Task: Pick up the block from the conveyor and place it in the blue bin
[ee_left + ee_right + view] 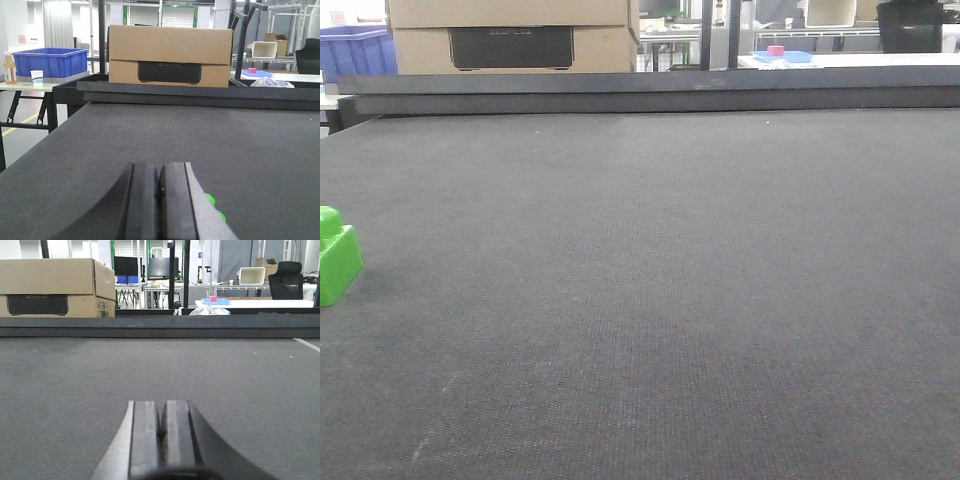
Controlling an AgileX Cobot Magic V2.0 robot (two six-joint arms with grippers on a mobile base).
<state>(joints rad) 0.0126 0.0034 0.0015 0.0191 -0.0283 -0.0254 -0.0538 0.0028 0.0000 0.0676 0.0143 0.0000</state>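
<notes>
The bright green block [335, 255] sits on the dark grey conveyor belt [660, 280] at the far left edge of the front view, partly cut off. In the left wrist view my left gripper [159, 172] is shut and empty low over the belt [200, 135]; slivers of the green block [214, 206] peek out just right of its right finger. My right gripper [161, 410] is shut and empty over bare belt [160, 365]. The blue bin [49, 61] stands on a side table at the far left, and also shows in the front view [355, 50].
A dark rail [650, 92] edges the belt's far side. A cardboard box [170, 55] stands behind it. A tiny pink block [213, 298] lies on a blue tray on a white table far back. A paper cup [36, 76] stands by the bin.
</notes>
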